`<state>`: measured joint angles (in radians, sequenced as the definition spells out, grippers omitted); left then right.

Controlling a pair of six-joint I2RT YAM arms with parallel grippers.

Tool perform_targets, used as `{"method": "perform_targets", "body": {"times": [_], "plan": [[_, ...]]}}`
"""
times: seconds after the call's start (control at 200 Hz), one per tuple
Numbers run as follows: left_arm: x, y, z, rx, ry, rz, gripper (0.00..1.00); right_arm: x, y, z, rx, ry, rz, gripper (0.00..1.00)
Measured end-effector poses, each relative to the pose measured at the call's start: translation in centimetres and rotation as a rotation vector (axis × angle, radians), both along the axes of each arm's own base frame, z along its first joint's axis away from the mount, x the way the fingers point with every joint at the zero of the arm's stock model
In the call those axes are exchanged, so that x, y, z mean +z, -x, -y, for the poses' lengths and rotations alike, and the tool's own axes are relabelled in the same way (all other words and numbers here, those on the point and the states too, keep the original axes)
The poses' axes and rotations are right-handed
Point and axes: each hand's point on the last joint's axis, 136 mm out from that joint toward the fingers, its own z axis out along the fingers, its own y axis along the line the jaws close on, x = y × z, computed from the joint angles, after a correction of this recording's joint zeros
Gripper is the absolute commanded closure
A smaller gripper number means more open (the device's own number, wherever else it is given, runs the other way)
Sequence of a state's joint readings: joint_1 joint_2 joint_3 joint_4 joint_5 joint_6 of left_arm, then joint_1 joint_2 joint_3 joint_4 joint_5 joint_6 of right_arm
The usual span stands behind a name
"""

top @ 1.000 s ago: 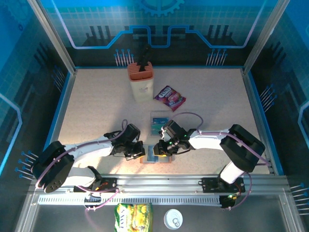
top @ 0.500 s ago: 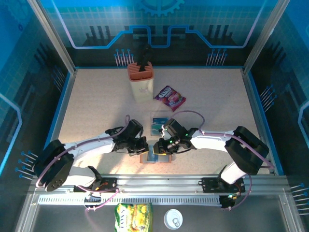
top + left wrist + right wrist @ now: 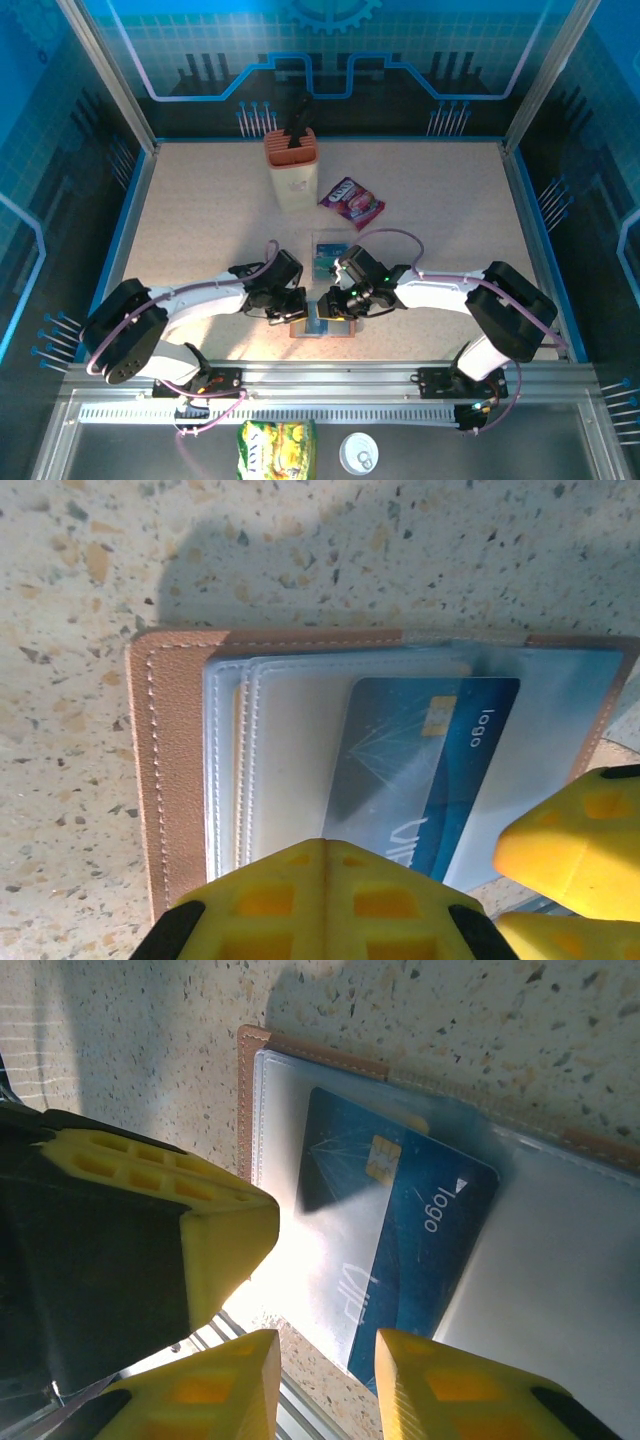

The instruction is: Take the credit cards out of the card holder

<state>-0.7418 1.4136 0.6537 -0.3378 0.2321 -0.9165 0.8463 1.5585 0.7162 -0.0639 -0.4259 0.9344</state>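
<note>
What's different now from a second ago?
The left gripper slid a little toward the right gripper, which barely shifted. Nothing was grabbed or let go. The holder stayed open with the blue card in its sleeve; the loose cards, packet and block didn't move.

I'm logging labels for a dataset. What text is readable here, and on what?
"logo": on the blue card in the card holder.
Pale lettering lower on that card: too faint to read.
Print on the purple packet and yellow packet: too small.
</note>
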Motion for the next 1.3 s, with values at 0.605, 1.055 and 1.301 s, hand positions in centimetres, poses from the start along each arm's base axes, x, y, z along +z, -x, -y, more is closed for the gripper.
{"method": "perform_targets", "body": {"times": [0.605,1.055,1.301], "plan": [[-0.5,0.2,-0.2,0.000,-0.011,-0.012,1.00,-1.7,0.4,0.7,-0.009,0.038,-0.031,0.69],[-0.5,0.2,-0.2,0.000,-0.012,-0.013,1.00,-2.0,0.5,0.0,-0.040,-0.048,-0.063,0.76],[-0.5,0.2,-0.2,0.000,-0.012,-0.013,1.00,-1.8,0.4,-0.2,-0.046,-0.060,-0.066,0.81]]}}
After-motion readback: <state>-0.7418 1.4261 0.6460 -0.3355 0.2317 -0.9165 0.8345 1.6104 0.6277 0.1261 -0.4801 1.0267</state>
